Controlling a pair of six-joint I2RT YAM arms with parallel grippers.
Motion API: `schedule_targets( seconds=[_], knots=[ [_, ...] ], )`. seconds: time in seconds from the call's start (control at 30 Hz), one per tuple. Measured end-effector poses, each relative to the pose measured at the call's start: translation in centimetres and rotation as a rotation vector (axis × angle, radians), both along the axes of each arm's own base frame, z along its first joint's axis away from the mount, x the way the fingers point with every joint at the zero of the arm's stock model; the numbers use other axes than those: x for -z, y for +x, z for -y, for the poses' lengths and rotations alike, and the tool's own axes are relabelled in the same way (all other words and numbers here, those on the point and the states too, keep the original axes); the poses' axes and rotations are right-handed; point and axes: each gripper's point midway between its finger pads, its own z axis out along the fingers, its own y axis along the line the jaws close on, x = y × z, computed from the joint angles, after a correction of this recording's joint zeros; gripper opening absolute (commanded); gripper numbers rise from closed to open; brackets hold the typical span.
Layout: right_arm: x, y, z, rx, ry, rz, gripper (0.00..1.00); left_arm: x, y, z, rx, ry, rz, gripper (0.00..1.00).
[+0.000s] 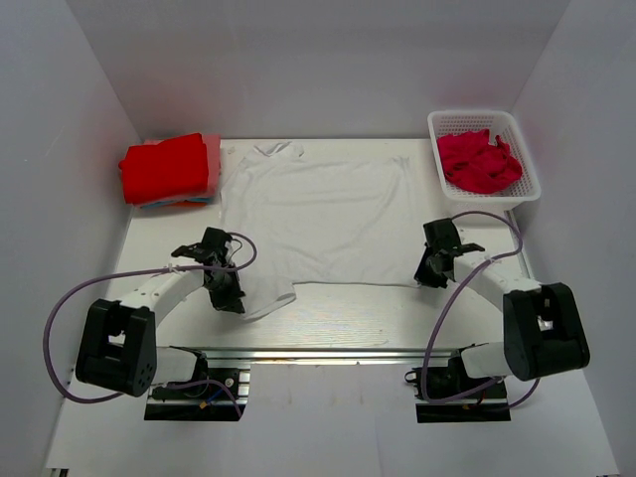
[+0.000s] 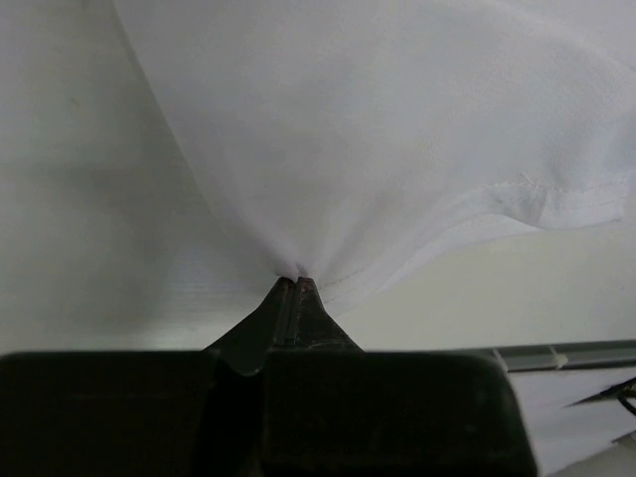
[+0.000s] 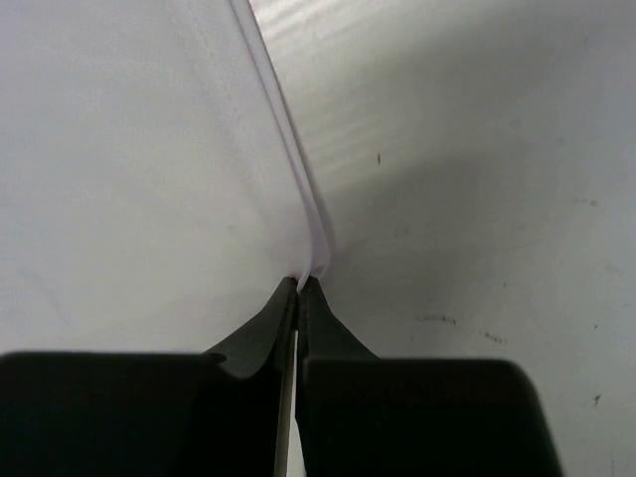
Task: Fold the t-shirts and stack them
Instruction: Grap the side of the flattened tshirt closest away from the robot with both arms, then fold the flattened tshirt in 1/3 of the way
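A white t-shirt (image 1: 313,214) lies spread on the white table, collar at the left side. My left gripper (image 1: 231,298) is shut on its near left part; the left wrist view shows the cloth (image 2: 397,129) puckered into the closed tips (image 2: 296,281). My right gripper (image 1: 425,277) is shut on the shirt's near right edge; the right wrist view shows the hem (image 3: 288,179) pinched between the closed tips (image 3: 299,283). A stack of folded red shirts (image 1: 167,167) sits at the far left.
A white basket (image 1: 519,191) at the far right holds crumpled red shirts (image 1: 477,162). White walls enclose the table on three sides. The arm bases and a metal rail (image 1: 318,353) run along the near edge.
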Motion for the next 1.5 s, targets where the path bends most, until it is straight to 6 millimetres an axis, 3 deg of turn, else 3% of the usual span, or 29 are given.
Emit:
schedule_targets(
  seconds=[0.13,0.27,0.43,0.6,0.73,0.9,1.13,1.5],
  knots=[
    [-0.2,-2.4,-0.7,-0.044,0.05,-0.038,0.0,-0.7,-1.2,0.3,0.031,-0.029,-0.028,0.0],
    [-1.2,-2.3,-1.4,-0.084,0.08,-0.013,0.0,-2.3,0.5,1.9,0.06,-0.112,0.037,0.0],
    [-4.1,1.3,-2.2,-0.1,0.091,0.074,0.0,-5.4,5.4,4.1,0.09,-0.209,0.173,0.0],
    [-6.9,5.2,-2.6,-0.102,0.074,0.161,0.0,-8.4,10.8,5.2,0.085,-0.235,0.332,0.0],
    [-7.9,7.3,-2.7,-0.104,0.051,0.187,0.0,-10.4,14.3,5.1,0.053,-0.212,0.431,0.0],
    [-8.1,9.7,-2.4,-0.092,0.021,0.185,0.0,-11.0,18.4,3.9,-0.01,-0.139,0.487,0.0],
    [-9.1,13.1,-1.7,-0.078,-0.012,0.214,0.0,-12.0,22.1,1.6,-0.084,-0.053,0.575,0.0],
    [-8.7,17.0,-1.2,-0.085,-0.03,0.211,0.0,-12.2,26.5,0.8,-0.086,0.014,0.677,0.0]
  ],
)
